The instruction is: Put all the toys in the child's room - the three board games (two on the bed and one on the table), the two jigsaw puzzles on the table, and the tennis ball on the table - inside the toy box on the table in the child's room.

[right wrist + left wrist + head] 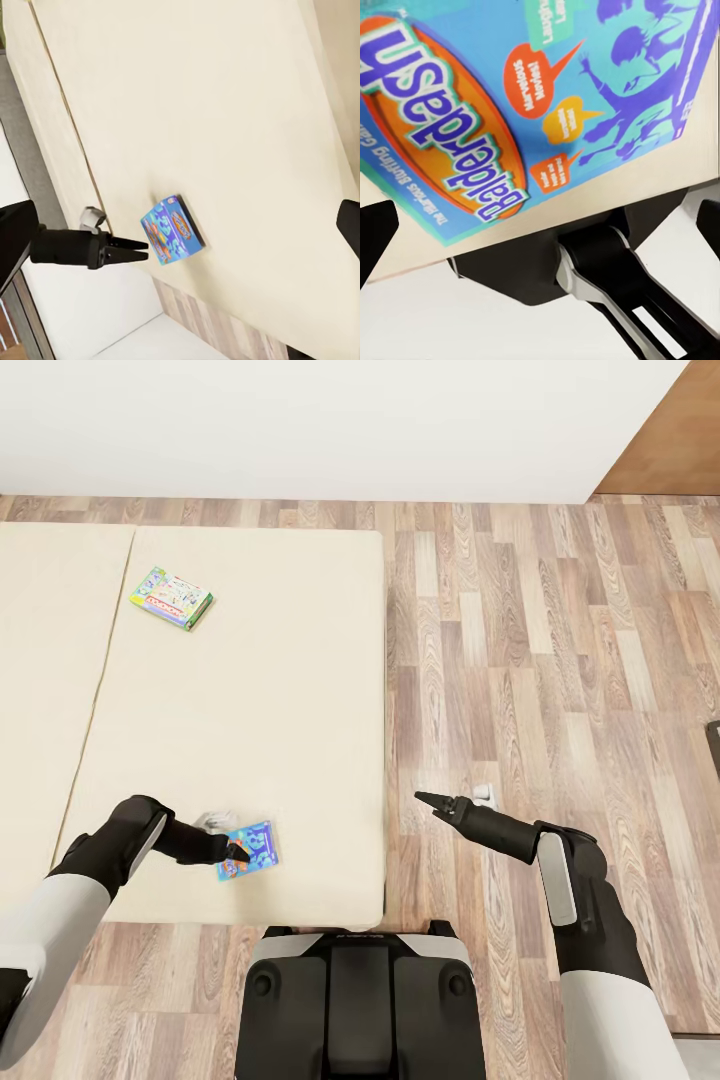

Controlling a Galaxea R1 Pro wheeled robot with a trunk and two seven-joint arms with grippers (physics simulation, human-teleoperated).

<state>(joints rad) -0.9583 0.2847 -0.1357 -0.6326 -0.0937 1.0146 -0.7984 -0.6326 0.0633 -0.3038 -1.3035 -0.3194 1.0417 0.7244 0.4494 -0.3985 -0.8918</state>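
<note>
Blue board game [248,851] lies flat at near edge of the bed [290,690]; left end effector [238,852] at its left edge, fingers apart. Box judged light, stiff; an edge pinch is advised.

Long beige mattress bed [250,700] takes the left half of the head view, wood-plank floor [560,660] to its right, white wall [330,420] behind both. Flat pale green-edged game box [171,598] lies on the bed's far part, toward the left. Flat blue game box with colourful lettering [249,851] lies on the near part, close to the front edge. Left gripper [237,852] sits at that box's left edge; right gripper [424,798] is over the floor, right of the bed. Robot base [360,1000] is in front of the bed's near edge.
</note>
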